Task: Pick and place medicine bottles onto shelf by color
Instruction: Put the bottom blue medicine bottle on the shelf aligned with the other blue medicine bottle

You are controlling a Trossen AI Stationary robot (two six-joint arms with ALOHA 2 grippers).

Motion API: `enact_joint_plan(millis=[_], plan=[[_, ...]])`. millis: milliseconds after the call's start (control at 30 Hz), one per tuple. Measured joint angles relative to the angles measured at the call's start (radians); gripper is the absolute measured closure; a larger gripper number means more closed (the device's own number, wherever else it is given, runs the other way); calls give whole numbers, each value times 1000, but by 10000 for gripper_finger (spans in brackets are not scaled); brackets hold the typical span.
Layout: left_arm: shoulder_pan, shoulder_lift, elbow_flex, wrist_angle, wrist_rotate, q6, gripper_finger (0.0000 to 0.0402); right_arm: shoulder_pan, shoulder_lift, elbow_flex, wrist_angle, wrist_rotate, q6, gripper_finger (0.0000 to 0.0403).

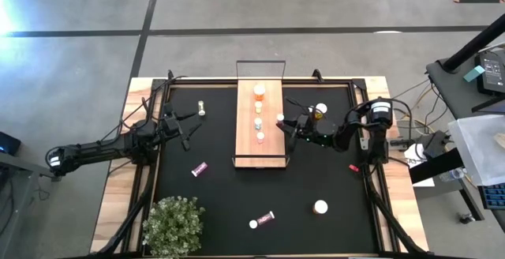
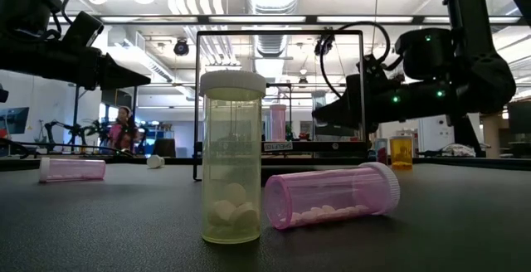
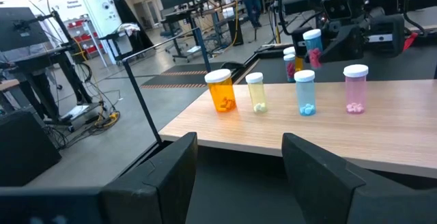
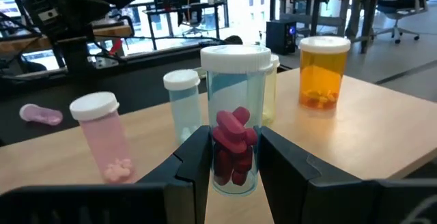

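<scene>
You see the shelf (image 1: 259, 133) mid-counter (image 1: 205, 212) carrying four upright bottles (image 1: 259, 91) in a row. The right end effector (image 4: 234, 157), at the shelf's right edge, is clamped on a blue bottle (image 4: 234, 101). The left end effector (image 3: 239, 157), fingers apart, waits left of the shelf.

My right gripper (image 4: 233, 157) clamps an upright pale-blue bottle (image 4: 234, 118) of red pills at the shelf (image 1: 270, 144)'s right edge, frame centre. Four capped bottles stand in a row there; others lie scattered below.
</scene>
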State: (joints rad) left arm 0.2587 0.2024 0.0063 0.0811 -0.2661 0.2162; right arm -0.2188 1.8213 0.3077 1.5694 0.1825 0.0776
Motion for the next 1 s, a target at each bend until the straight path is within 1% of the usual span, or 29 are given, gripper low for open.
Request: enact_joint_plan(millis=[133,333,700,900,1000], plan=[[0,0,0,0,0,0,203,0,14,10,0,6,0,305],[0,0,0,0,0,0,203,0,47,42,0,53,0,305],[0,0,0,0,0,0,203,4,78,65,-4,53,12,305],[0,0,0,0,0,0,203,5,92,65,-1,44,-8,305],[0,0,0,0,0,0,203,5,92,65,-1,22,-8,305]])
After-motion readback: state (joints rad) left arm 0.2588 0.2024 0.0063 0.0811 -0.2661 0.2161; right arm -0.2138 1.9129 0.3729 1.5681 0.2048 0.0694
